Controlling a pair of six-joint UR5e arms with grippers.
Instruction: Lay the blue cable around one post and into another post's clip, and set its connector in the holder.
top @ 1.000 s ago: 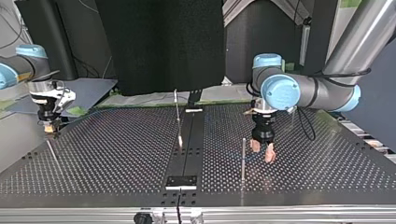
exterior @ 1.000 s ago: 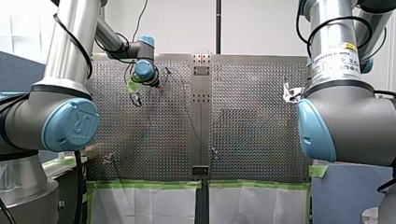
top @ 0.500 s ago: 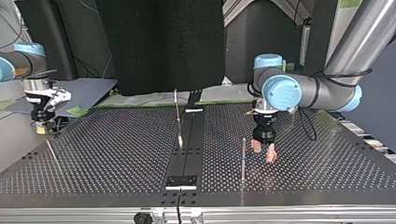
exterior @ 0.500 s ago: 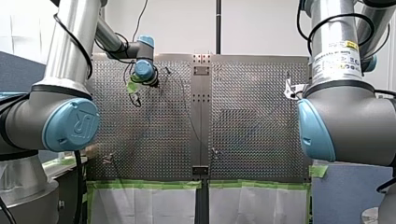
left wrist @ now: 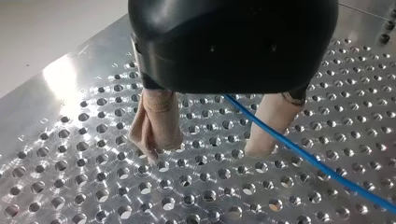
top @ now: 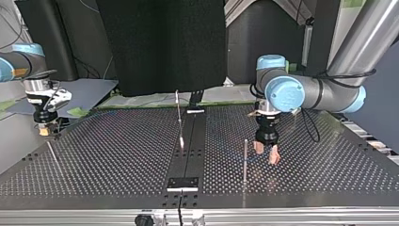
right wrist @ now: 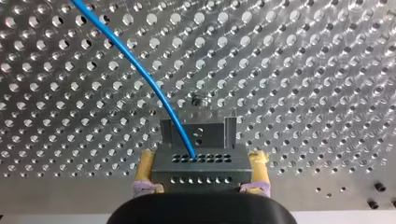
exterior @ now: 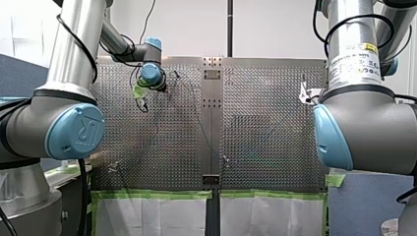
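Two UR5e arms come in from the sides of the front view, left arm (exterior: pixel 74 130) and right arm (exterior: pixel 361 132), both reaching out over the perforated table (exterior: pixel 265 123). The far ends of both are too small here to read.

Top view next, sides flipped. The left tool (top: pixel 266 151) is in the right half, pointing straight down. Its beige pads (top: pixel 274 156) are spread apart with nothing gripped between them, tips low over the table. A thin upright post (top: pixel 245 157) stands just beside it, toward the middle. A leaning post (top: pixel 179 115) sits on the centre strip further back. The right tool (top: pixel 43 129) is at the view's left by the table's edge, well apart from all of that.

Left wrist view: the two beige fingers (left wrist: pixel 156 119) are wide open. The blue cable (left wrist: pixel 317 163) comes from under the tool body, runs out between them close against one finger, and goes off low across the holes. Nothing is pinching it. The tips look like they touch the table, but I can't say for sure from this angle.

Right wrist view: the yellow-padded fingers (right wrist: pixel 148 170) are clamped on both sides of the grey metal connector (right wrist: pixel 201 161), a block with rows of small holes. The cable leaves its top middle and arcs away over the table.
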